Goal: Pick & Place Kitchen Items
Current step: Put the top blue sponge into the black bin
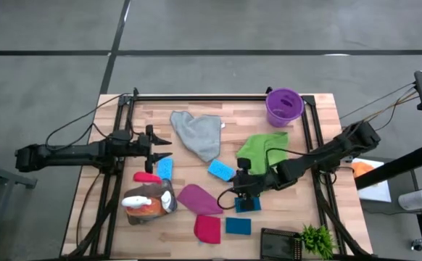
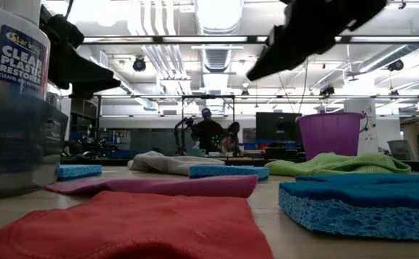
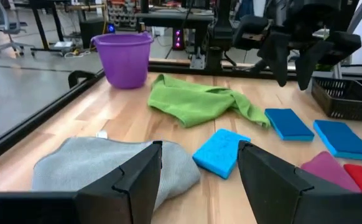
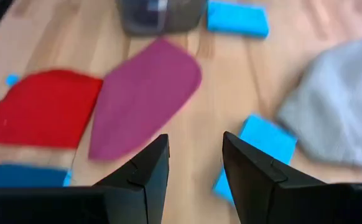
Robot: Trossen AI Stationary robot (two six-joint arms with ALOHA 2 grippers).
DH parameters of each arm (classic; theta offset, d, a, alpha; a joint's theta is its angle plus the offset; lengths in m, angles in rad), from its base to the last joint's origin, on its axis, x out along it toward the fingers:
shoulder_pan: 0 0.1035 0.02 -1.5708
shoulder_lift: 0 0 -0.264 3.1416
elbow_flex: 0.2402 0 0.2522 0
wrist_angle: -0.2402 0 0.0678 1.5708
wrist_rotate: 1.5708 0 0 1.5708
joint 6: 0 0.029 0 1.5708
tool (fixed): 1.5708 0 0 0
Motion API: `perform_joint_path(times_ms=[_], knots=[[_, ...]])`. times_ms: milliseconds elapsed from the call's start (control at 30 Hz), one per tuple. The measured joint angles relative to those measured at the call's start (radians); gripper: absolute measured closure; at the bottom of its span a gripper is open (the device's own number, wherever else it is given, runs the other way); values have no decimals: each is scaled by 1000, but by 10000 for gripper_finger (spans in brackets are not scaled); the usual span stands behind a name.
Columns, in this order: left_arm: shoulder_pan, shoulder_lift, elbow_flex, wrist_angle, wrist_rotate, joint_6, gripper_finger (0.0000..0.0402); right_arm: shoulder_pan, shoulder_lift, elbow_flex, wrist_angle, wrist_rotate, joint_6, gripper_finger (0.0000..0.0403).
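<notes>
The wooden desk (image 1: 320,145) carries a scatter of soft, bright things. A crumpled grey cloth (image 1: 199,134) lies toward the back, with a green cloth (image 1: 260,151) bunched beside it, just in front of a purple bucket (image 1: 283,106). A teardrop-shaped magenta cloth (image 1: 198,199) lies flat near the front, and a red cloth (image 1: 207,228) lies just in front of it. Flat blue sponges dot the middle: one (image 1: 220,170) between the grey and green cloths, one (image 1: 165,168) near the left claw, a darker one (image 1: 238,225) beside the red cloth. Spray bottles (image 1: 147,204) stand upright at the front left (an orange one beside a clear one).

The right claw (image 1: 244,193) hangs above another dark blue sponge (image 1: 248,205), fingers parted narrowly with nothing between them. The left claw (image 1: 163,146) waits over the desk's left side, fingers spread and empty. A small leafy plant (image 1: 317,239) stands at the front right corner.
</notes>
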Motion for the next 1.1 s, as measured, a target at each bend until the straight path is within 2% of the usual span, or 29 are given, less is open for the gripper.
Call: perform_joint_path(times_ms=[533, 833, 933, 1100], knots=[[0, 0, 0, -57, 0, 49, 188, 107, 4, 143, -413, 0, 122, 259], [0, 0, 0, -57, 0, 50, 188, 107, 5, 142, -475, -18, 123, 259], [0, 0, 0, -57, 0, 50, 188, 103, 5, 143, -476, 52, 94, 259], [0, 0, 0, -58, 0, 53, 187, 79, 5, 168, -476, 55, 31, 259]])
